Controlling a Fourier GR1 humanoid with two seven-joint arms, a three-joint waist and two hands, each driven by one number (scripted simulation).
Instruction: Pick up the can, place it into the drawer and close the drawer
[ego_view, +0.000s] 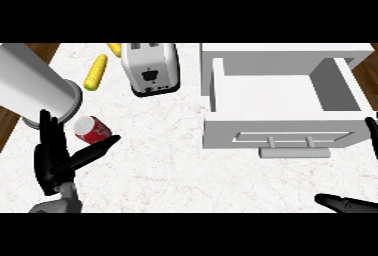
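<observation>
A red can (93, 129) with a silver top stands upright on the marble counter at the left. My left hand (53, 159) is right beside it, fingers straight and pointing up, thumb stretched under the can's lower right side; the hand is open and not closed round the can. The white drawer (284, 95) stands pulled open at the right, its inside bare, its handle (295, 151) facing me. Only some fingers of my right hand (345, 203) show at the lower right edge, stretched out to the left.
A large silver cylinder (37, 87) lies just above the can at the left. A white toaster (151, 67) stands at the top centre, with a corn cob (95, 72) to its left. The counter's left edge borders wooden floor.
</observation>
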